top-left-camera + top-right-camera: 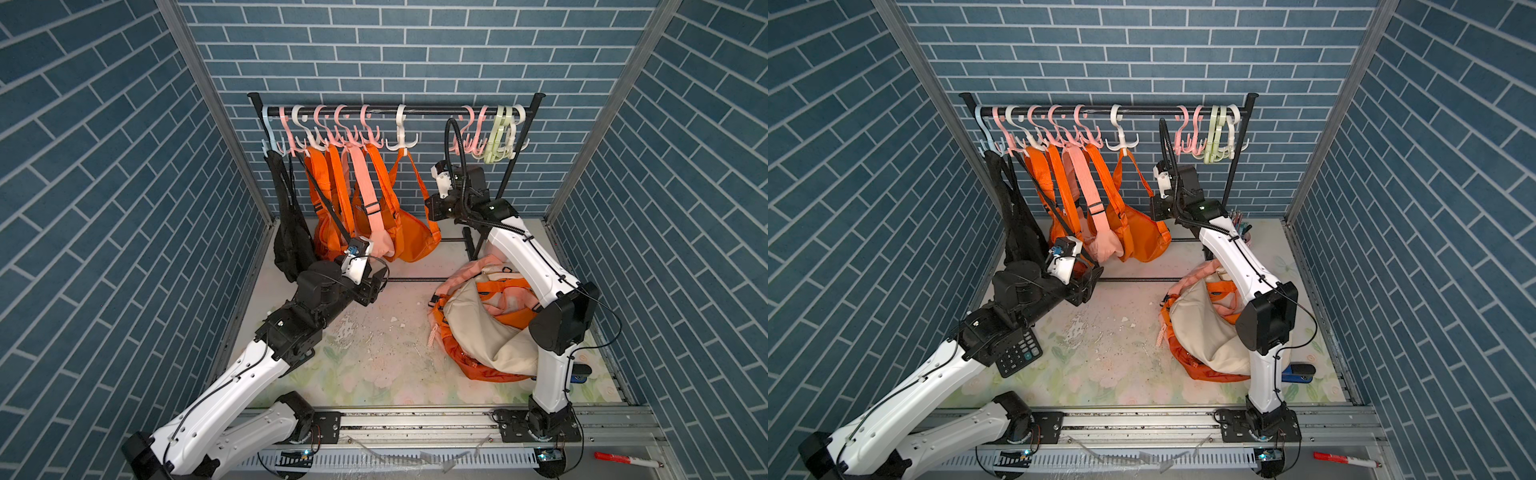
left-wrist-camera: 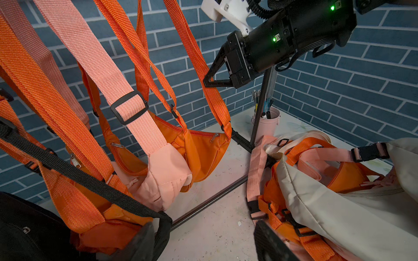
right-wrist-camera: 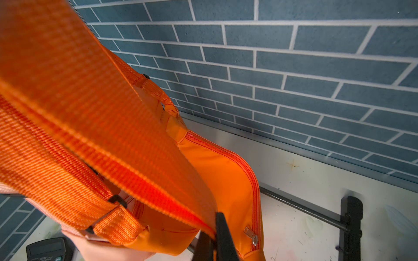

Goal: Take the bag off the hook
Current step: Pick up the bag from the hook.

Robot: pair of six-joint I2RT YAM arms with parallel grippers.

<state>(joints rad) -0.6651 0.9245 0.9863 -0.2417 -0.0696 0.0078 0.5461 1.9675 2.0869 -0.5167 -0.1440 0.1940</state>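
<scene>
Right wrist shows right gripper (image 3: 213,239) pinching bag strap (image 3: 101,126), unclear from above.

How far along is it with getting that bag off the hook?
Done: several bags lie heaped on the table, seemingly unhooked. In hand: the right gripper is shut on the orange bag's strap, which still hangs on the white hook. To do: lift the strap clear. The left gripper hovers open.
</scene>
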